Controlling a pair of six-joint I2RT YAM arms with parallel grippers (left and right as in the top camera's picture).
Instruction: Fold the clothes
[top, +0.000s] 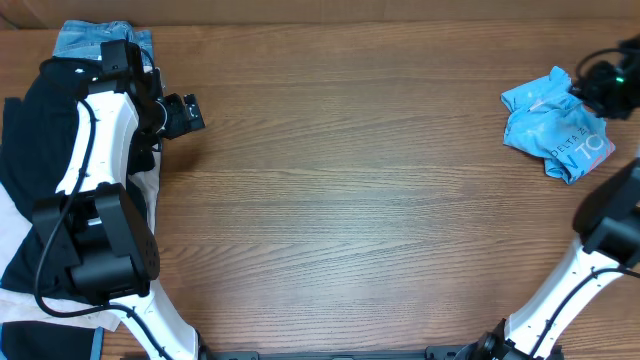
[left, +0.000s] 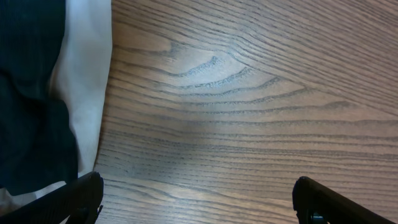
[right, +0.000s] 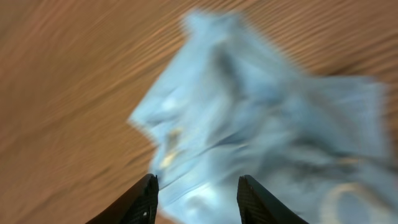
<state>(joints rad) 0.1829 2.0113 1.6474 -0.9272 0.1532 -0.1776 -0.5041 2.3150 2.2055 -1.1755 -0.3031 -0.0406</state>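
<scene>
Crumpled T-shirt just beneath right pincer

Overhead high, right wrist close: both show clothes.

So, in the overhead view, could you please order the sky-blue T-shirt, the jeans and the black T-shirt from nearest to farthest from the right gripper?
1. the sky-blue T-shirt, far right, crumpled, right at the right gripper.
2. the jeans, top left corner.
3. the black T-shirt, left edge, a little farther than the jeans.
</scene>
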